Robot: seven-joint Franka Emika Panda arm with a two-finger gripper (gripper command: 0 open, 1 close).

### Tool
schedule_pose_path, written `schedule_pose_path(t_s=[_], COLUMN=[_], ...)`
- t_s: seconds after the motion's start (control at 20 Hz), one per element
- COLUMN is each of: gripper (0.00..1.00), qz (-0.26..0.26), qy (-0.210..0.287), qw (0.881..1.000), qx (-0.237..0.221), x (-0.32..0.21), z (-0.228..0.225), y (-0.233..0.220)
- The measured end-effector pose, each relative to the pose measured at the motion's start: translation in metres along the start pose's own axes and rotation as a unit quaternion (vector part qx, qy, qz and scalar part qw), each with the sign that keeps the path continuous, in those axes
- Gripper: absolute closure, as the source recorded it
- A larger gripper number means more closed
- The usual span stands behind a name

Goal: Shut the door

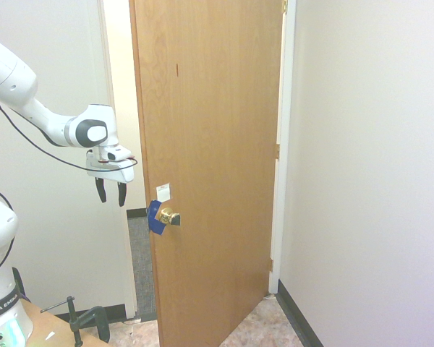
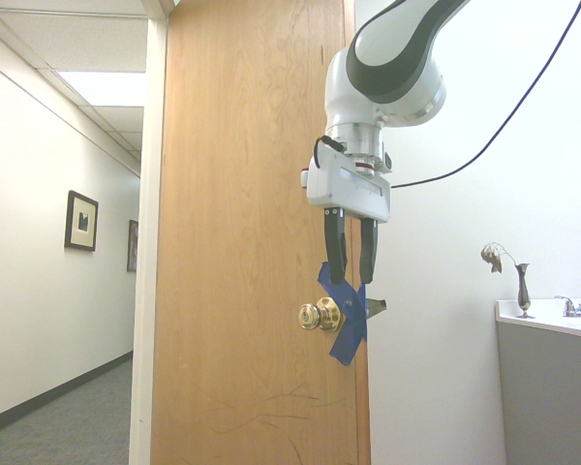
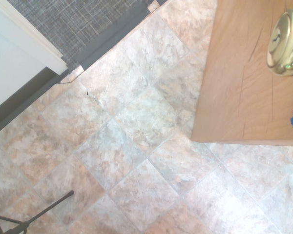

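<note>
The door (image 1: pixel 210 159) is a tall light-brown wood slab standing partly open, hinged on the right in the first exterior view. A brass knob (image 1: pixel 168 215) sits at its free edge with blue tape (image 1: pixel 155 218) around the latch and a small white sticker (image 1: pixel 162 191) above it. A tiny red mark (image 1: pixel 176 69) shows higher up. My gripper (image 1: pixel 110 191) hangs open, pointing down, left of the door's edge and a little above the knob, touching nothing. In the second exterior view the gripper (image 2: pixel 351 252) hangs just above the knob (image 2: pixel 320 315). The wrist view shows the door (image 3: pixel 244 87) and knob (image 3: pixel 285 44) from above.
The white door frame (image 1: pixel 110 87) stands behind the gripper, with a hallway of grey carpet (image 1: pixel 140 260) beyond. A white wall (image 1: pixel 369 173) lies right of the door. The floor is beige tile (image 3: pixel 136 146). A counter (image 2: pixel 547 320) with a small vase (image 2: pixel 521 286) is off to one side.
</note>
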State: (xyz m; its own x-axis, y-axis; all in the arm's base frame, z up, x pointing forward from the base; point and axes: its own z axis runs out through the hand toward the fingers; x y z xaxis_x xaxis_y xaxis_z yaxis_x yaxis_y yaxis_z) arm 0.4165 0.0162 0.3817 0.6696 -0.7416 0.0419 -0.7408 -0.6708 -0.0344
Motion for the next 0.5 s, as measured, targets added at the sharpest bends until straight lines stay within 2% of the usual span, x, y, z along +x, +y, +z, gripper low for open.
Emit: schedule_pose_path(t_s=[0.25,0.5], gripper=[0.00,0.00], qz=[0.013,0.061], qy=[0.009,0.033], qw=[1.000,0.997], qx=[0.011,0.030], x=[-0.002,-0.014], z=[-0.015,-0.069], y=[0.004,0.050])
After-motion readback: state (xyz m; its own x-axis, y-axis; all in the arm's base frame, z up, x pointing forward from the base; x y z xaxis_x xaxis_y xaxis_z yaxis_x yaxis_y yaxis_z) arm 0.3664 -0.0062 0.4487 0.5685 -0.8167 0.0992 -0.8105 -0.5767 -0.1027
